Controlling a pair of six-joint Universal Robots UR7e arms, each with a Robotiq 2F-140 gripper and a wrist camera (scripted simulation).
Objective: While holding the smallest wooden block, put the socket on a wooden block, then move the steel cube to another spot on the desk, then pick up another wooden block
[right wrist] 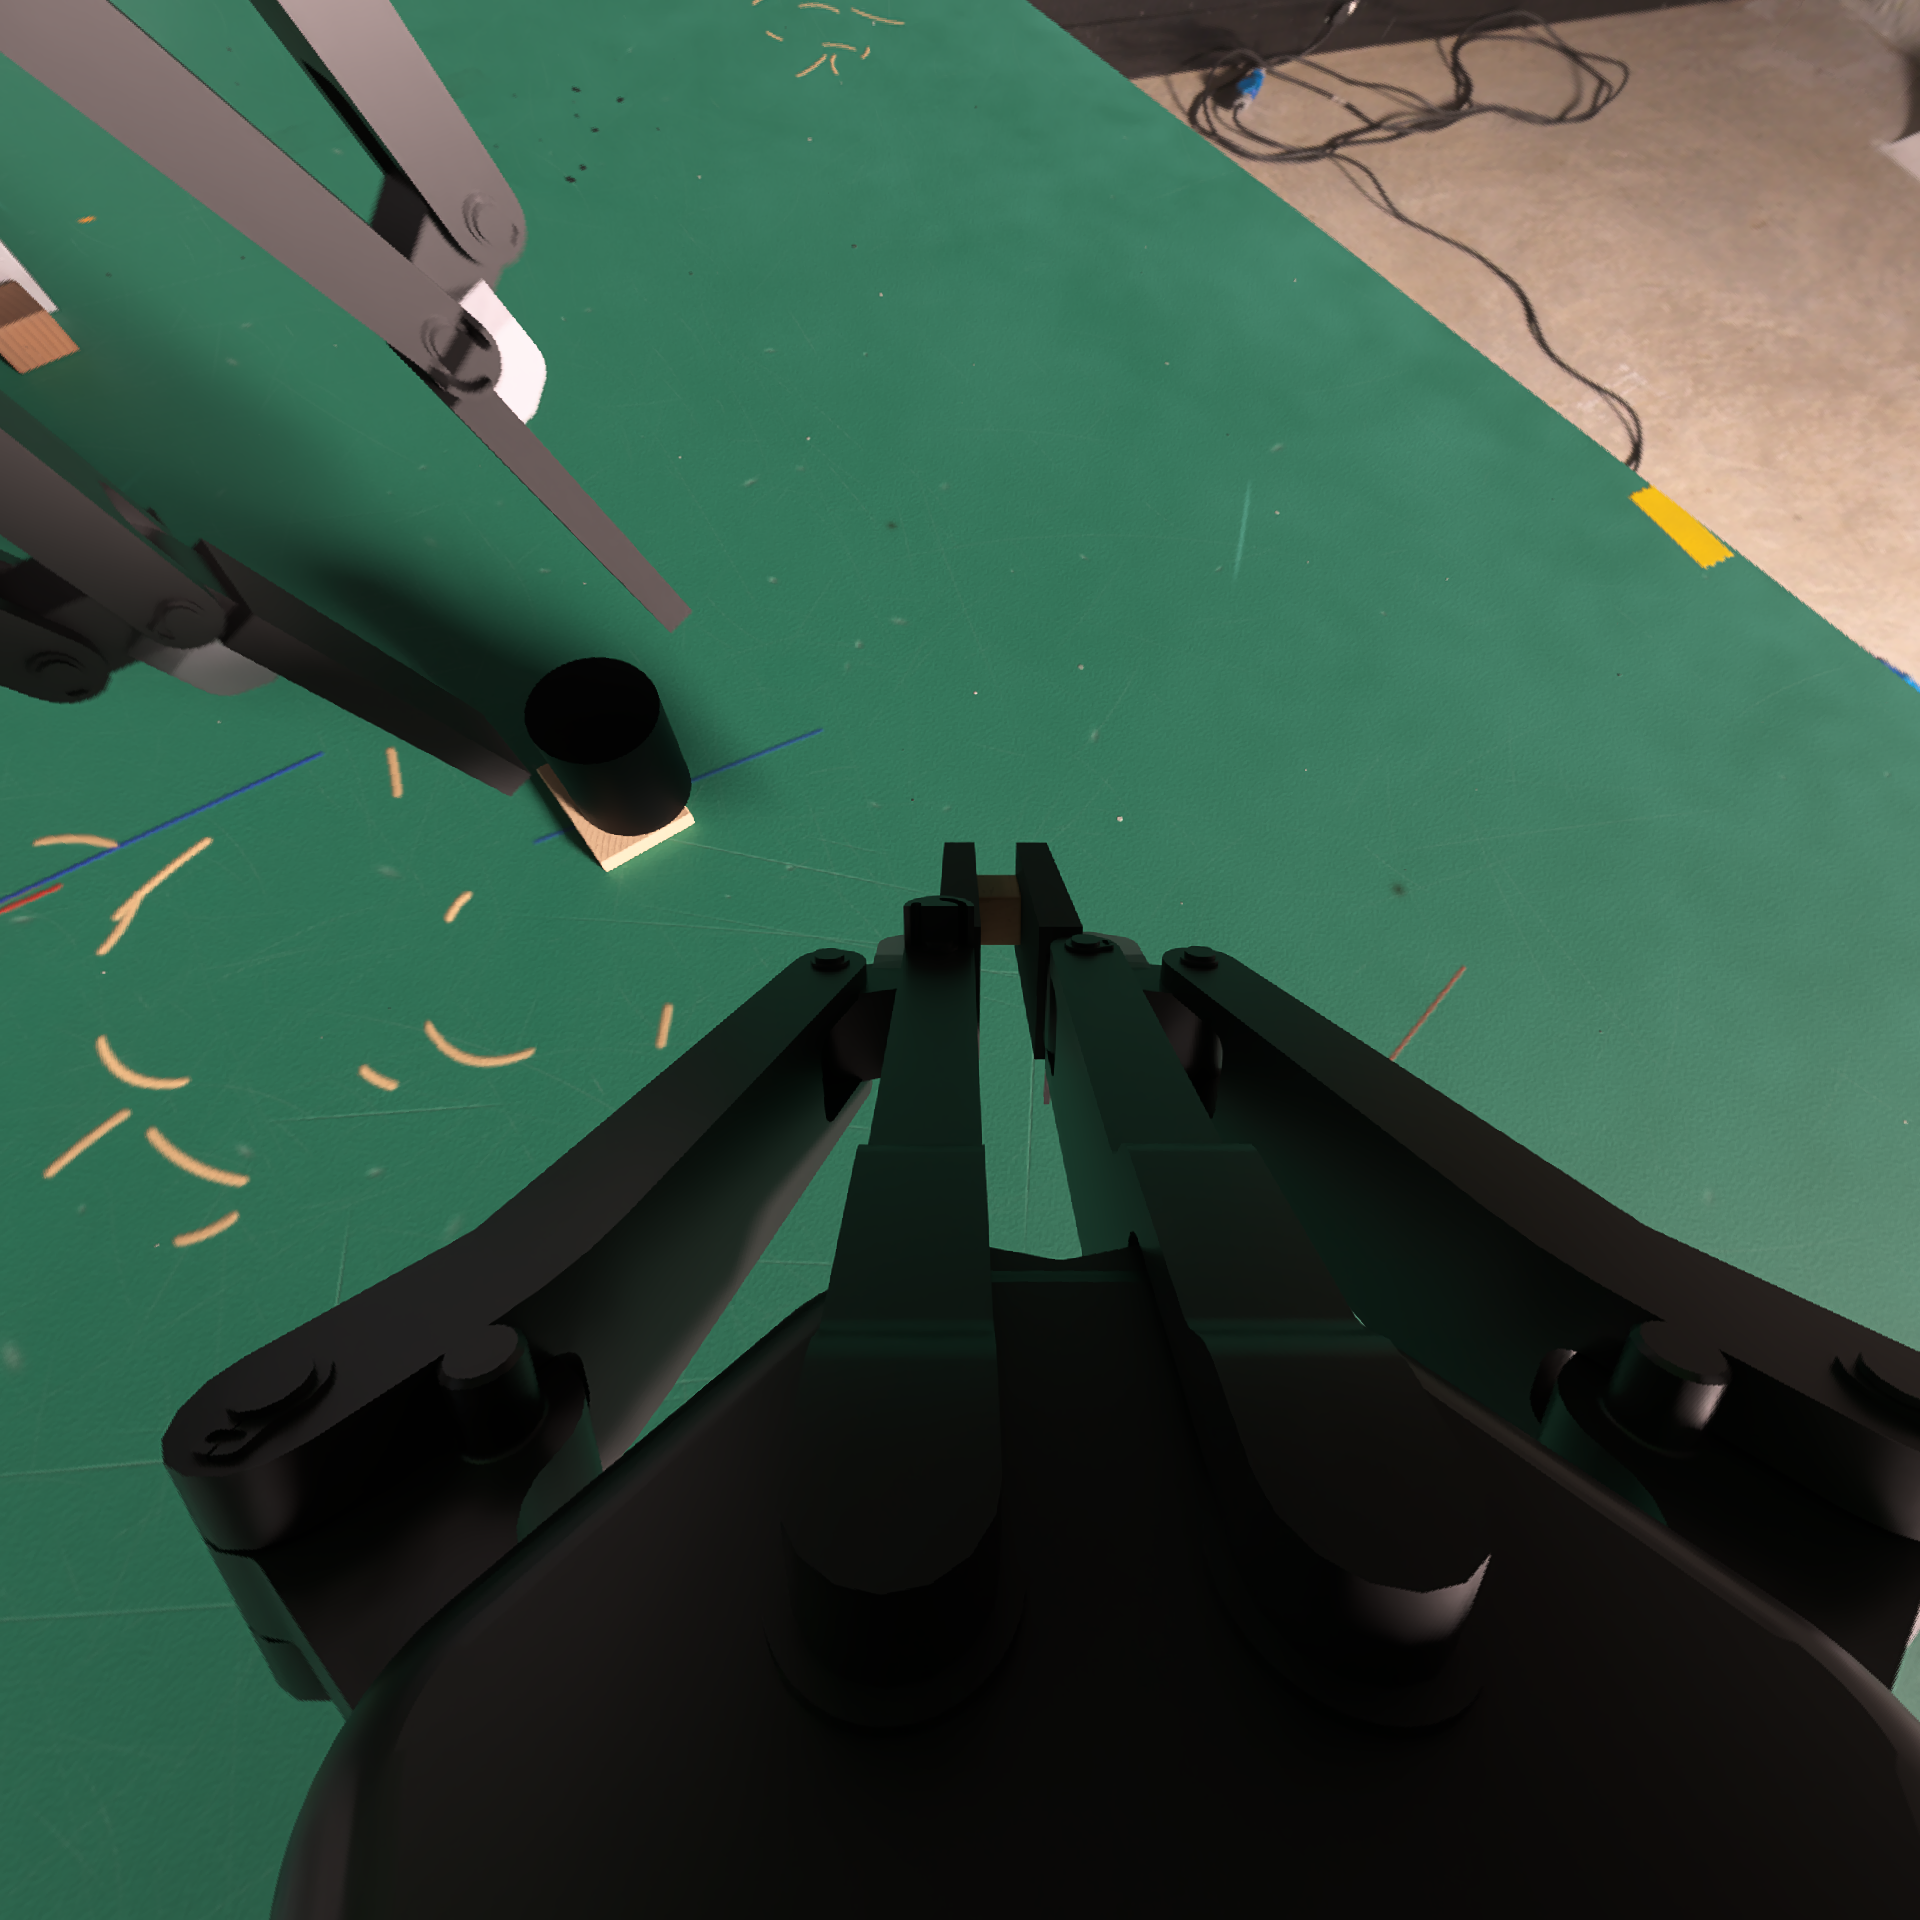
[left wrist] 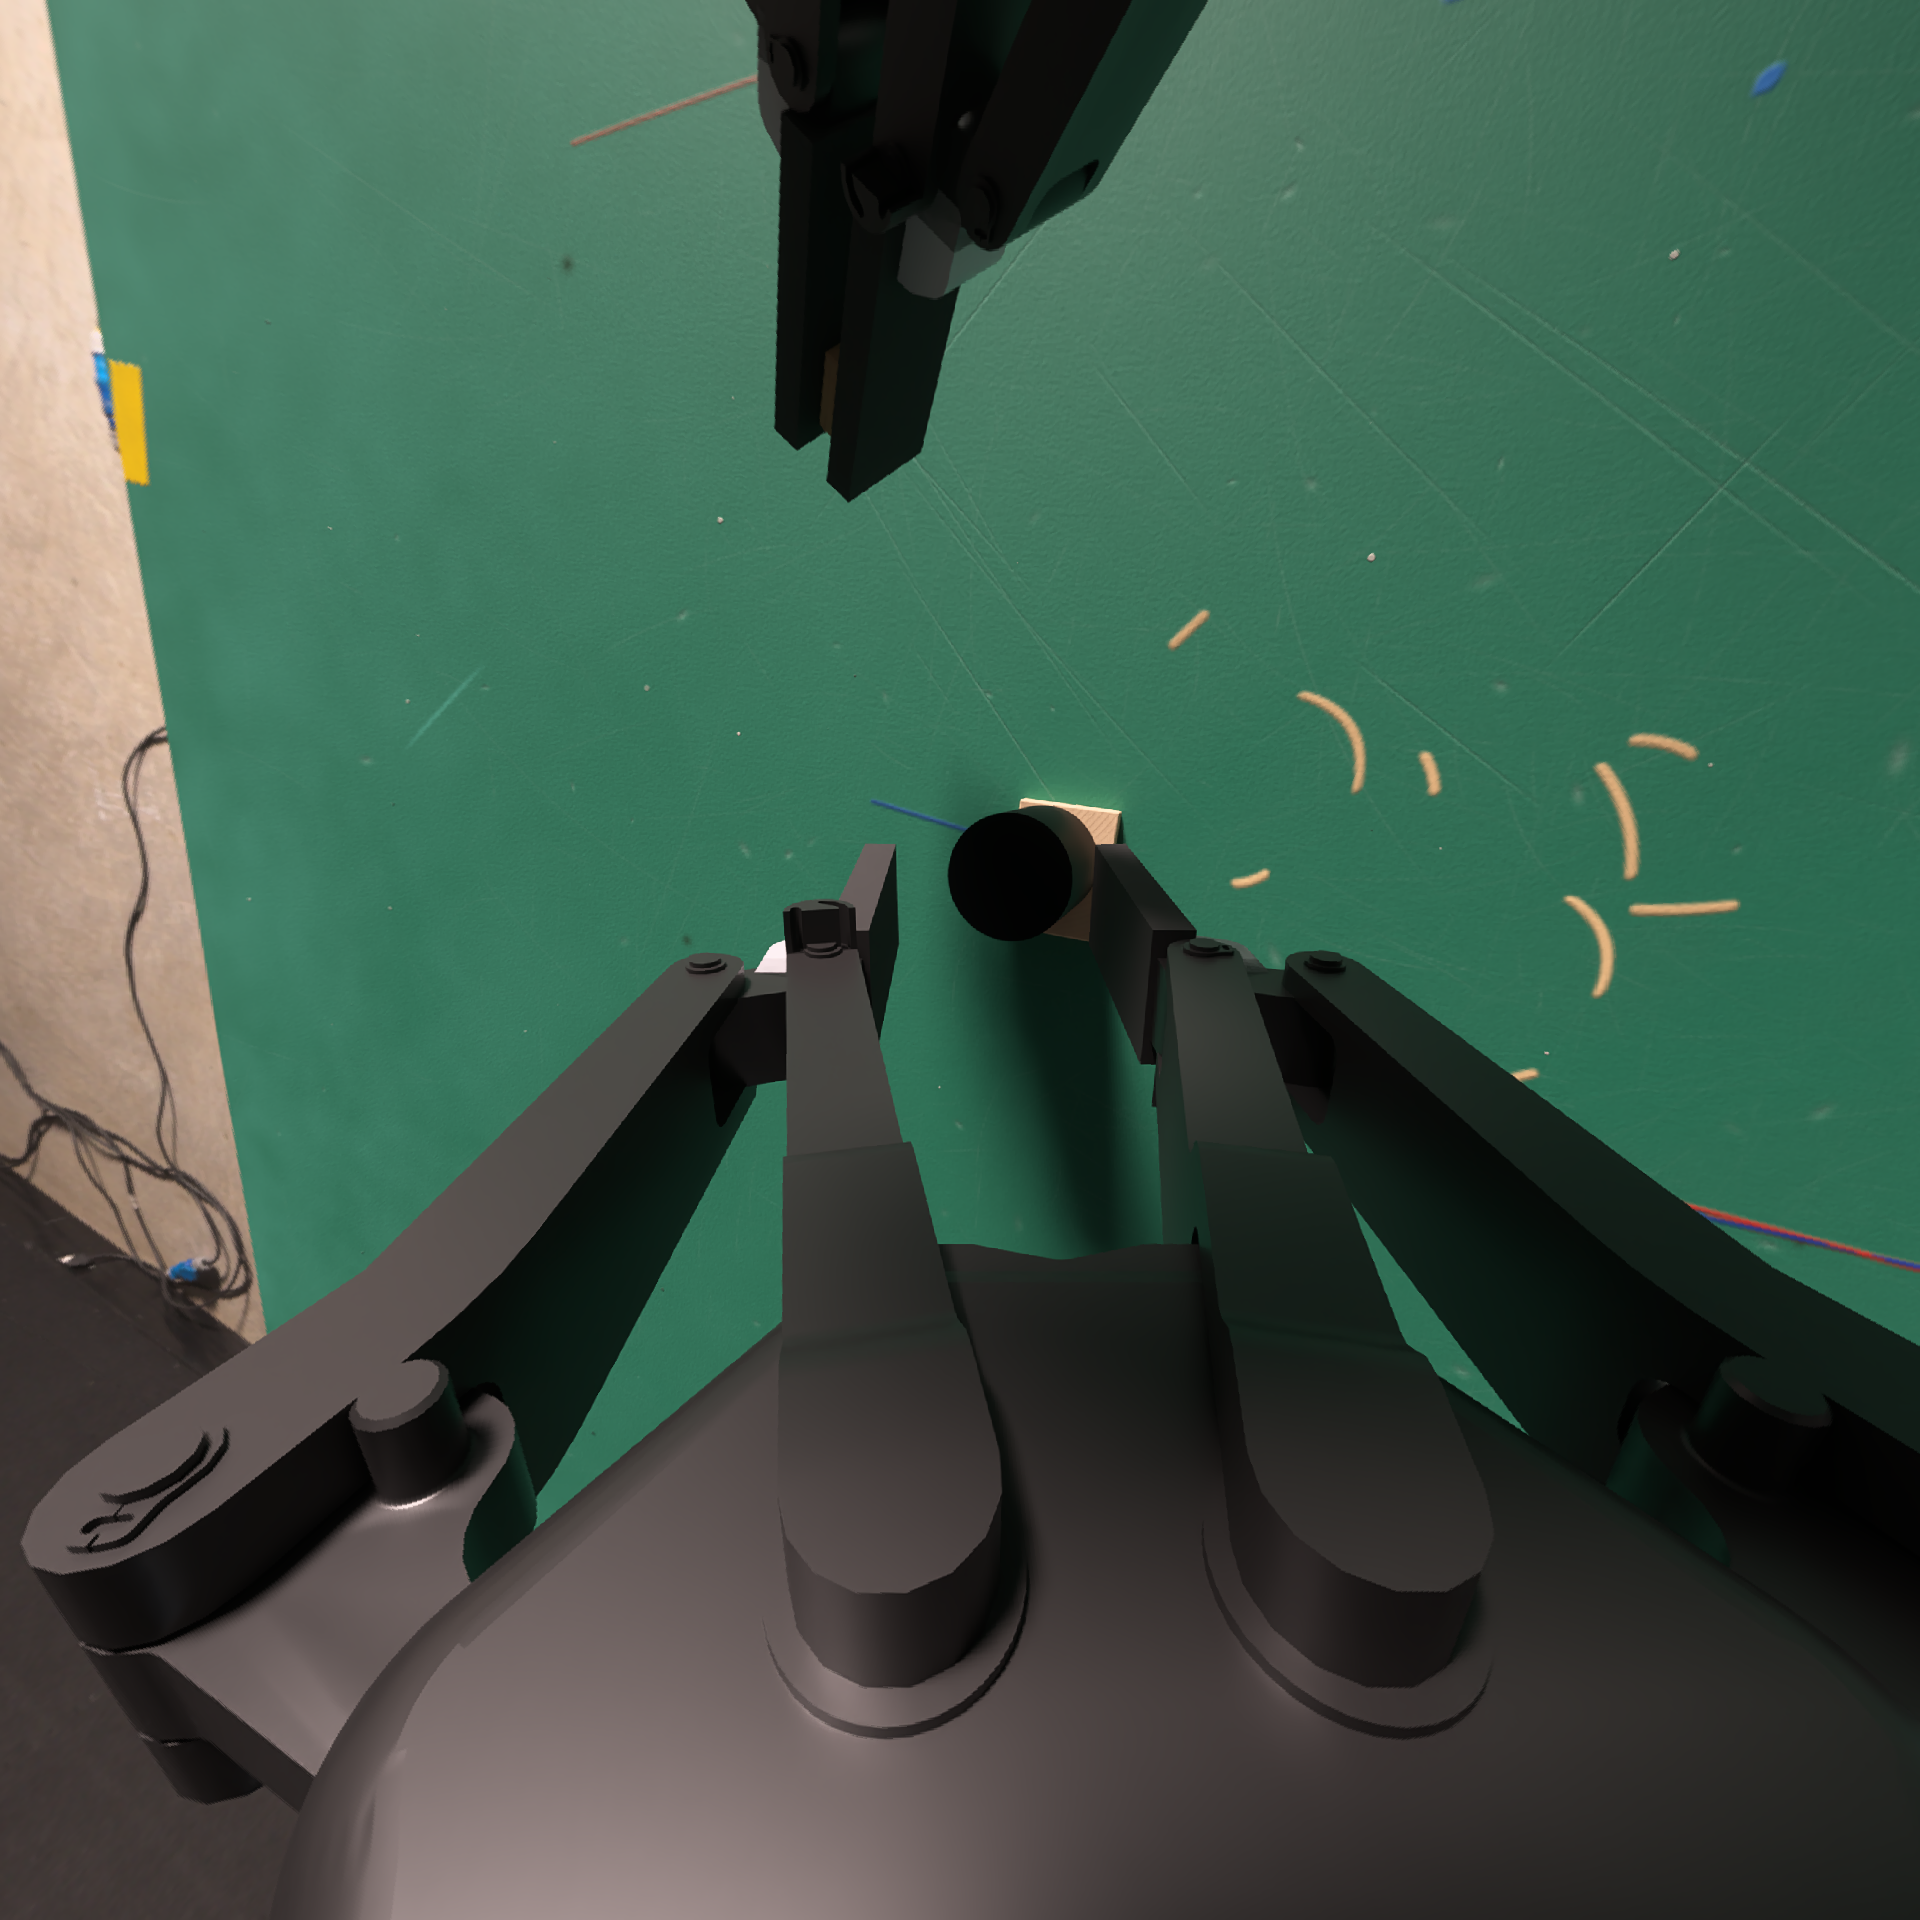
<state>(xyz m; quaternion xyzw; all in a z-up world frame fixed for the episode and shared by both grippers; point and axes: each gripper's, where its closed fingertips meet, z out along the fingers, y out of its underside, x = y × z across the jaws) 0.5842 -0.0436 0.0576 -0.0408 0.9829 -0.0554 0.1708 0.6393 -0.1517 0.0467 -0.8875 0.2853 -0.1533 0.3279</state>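
Right wrist view shows the right gripper (right wrist: 1000, 883) pinching the small block (right wrist: 1000, 921) between its pads, lifted off the green desk (right wrist: 1143, 468); the task wants that block held throughout, which explains why this arm hangs aside and does nothing else. The same pinch shows from the left wrist view, where a sliver of wood sits between the nearly closed fingers at the top of the frame.

The socket (left wrist: 1013, 875), a dark hollow cylinder, stands upright on a pale flat block (left wrist: 1091, 821) that lies on the desk. It sits toward one end of that block, leaving a strip of wood bare on the near side in the right wrist view. So the first step looks done, or just about.

The left gripper (left wrist: 1003, 883) is spread, one finger on each side of the socket. The right-hand finger seems to be at or very near the socket's wall and the block's edge; the left-hand one stands clearly apart. I judge it has let go, though contact on one side cannot be ruled out.

Another wooden block (right wrist: 31, 338) peeks in at the left edge of the right wrist view. No steel cube can be made out in either view.
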